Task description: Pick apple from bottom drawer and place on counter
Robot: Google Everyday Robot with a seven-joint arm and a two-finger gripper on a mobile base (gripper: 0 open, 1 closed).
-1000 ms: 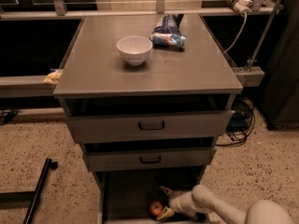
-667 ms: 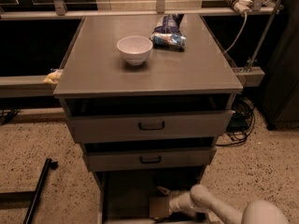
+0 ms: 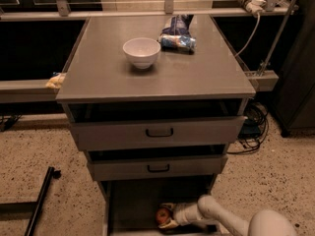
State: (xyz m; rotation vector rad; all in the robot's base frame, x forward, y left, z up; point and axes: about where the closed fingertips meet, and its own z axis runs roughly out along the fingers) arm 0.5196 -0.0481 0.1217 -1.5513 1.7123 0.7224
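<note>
The small red and yellow apple (image 3: 163, 215) lies in the open bottom drawer (image 3: 129, 205), near its front middle. My gripper (image 3: 167, 216) reaches in from the lower right on a white arm. Its fingers (image 3: 168, 207) sit on either side of the apple and are closing on it, low in the drawer. The grey counter (image 3: 197, 63) is the cabinet top, well above the gripper. The front of the drawer runs out of view at the bottom edge.
A white bowl (image 3: 141, 51) and a blue snack bag (image 3: 177, 37) sit on the counter toward the back. The two upper drawers (image 3: 157, 131) with black handles stick out slightly above the bottom drawer. Cables (image 3: 253, 127) lie at the right, and a black bar (image 3: 40, 198) lies on the floor at the left.
The gripper has shifted slightly left and settled around the apple. The apple has stayed almost in place in the drawer.
</note>
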